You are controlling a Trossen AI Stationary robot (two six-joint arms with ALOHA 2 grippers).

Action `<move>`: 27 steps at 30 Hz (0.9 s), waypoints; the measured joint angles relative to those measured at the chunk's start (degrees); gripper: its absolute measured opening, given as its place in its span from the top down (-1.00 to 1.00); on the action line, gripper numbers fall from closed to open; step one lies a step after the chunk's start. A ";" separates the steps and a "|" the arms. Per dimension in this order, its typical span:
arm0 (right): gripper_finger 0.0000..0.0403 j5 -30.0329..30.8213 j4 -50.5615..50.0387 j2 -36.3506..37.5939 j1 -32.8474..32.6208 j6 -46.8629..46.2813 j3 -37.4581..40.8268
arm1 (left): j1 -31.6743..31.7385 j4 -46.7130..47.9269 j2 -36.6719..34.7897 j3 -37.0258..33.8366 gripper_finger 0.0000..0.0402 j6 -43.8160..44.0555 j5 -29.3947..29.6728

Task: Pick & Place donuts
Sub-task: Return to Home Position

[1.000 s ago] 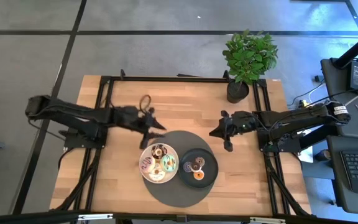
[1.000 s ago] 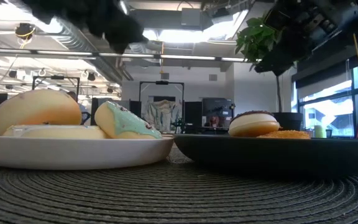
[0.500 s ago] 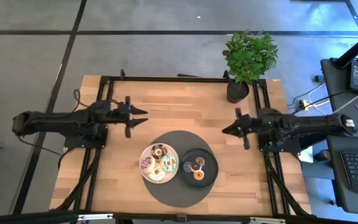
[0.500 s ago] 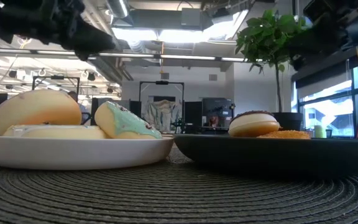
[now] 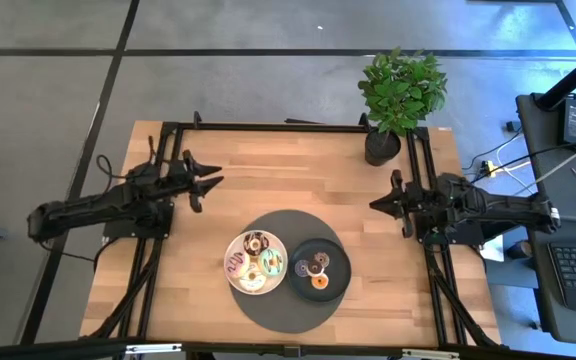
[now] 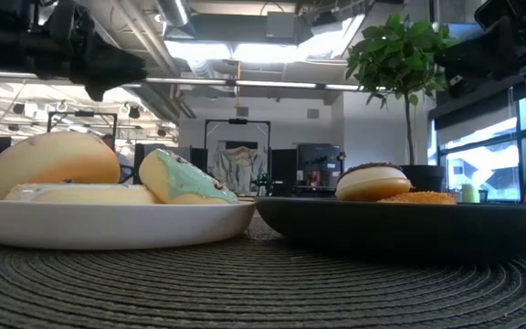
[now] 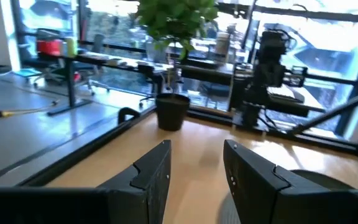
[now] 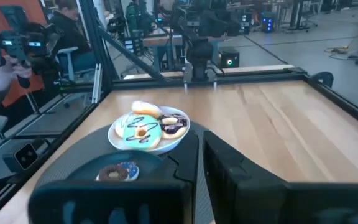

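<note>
Several donuts lie on a white plate (image 5: 256, 262): a chocolate-sprinkled one (image 5: 256, 242), a green one (image 5: 271, 263), a cream one (image 5: 251, 283) and a purple-iced one (image 5: 237, 264). A black plate (image 5: 336, 282) beside it holds a brown donut (image 5: 317, 263) and an orange mini (image 5: 320, 282). Both plates rest on a round dark mat (image 5: 280, 226). My left gripper (image 5: 208, 184) hovers open over bare wood, left of and beyond the plates. My right gripper (image 5: 378, 205) hovers shut near the table's right side. In the right wrist view the white plate (image 8: 180, 140) and the green donut (image 8: 138, 132) lie ahead of the fingers.
A potted plant (image 5: 398, 95) stands at the far right corner. Black frame rails (image 5: 168, 150) run along the table's left, right and far sides. A person (image 8: 11, 50) holding a device shows beyond the table in the right wrist view. Bare wood lies beyond the mat.
Both arms have drawn back from the plates. My left gripper has moved from above the white plate toward the table's left and far side. My right gripper has moved toward the table's right edge. The donuts and plates have stayed put.
</note>
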State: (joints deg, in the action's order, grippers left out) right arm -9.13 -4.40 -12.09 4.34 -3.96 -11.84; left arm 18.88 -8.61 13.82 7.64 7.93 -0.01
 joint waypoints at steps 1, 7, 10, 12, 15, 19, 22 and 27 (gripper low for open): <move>0.86 0.00 -0.90 0.80 0.00 0.04 0.02 | 0.64 1.16 -1.22 0.00 0.29 0.32 0.00; 0.86 0.00 -3.98 4.86 0.00 0.08 0.04 | 3.56 3.24 -7.70 0.00 0.29 0.34 -2.41; 0.86 0.02 -5.40 6.48 0.00 0.16 0.06 | 4.56 4.06 -10.11 0.00 0.29 0.34 -3.50; 0.86 0.03 -5.79 7.43 0.00 0.18 0.07 | 5.05 5.97 -11.11 0.00 0.29 0.61 -3.49; 0.86 0.05 -7.13 8.74 0.00 0.19 0.07 | 5.47 6.43 -11.56 -1.67 0.29 1.74 -3.50; 0.86 0.07 -7.35 9.71 0.00 0.18 0.09 | 6.30 2.75 -11.88 -7.07 0.29 4.63 -3.01; 0.86 1.17 -7.42 9.69 0.00 0.08 0.09 | 7.02 4.30 -11.81 -7.16 0.29 5.01 -1.42; 0.86 2.01 -8.38 9.67 0.00 0.17 0.09 | 8.01 2.35 -11.89 -7.15 0.29 4.80 -1.89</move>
State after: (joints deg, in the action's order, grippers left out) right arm -7.11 -12.78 -2.42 4.34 -3.79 -11.75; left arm 26.89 -6.27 1.93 0.49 12.73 -1.90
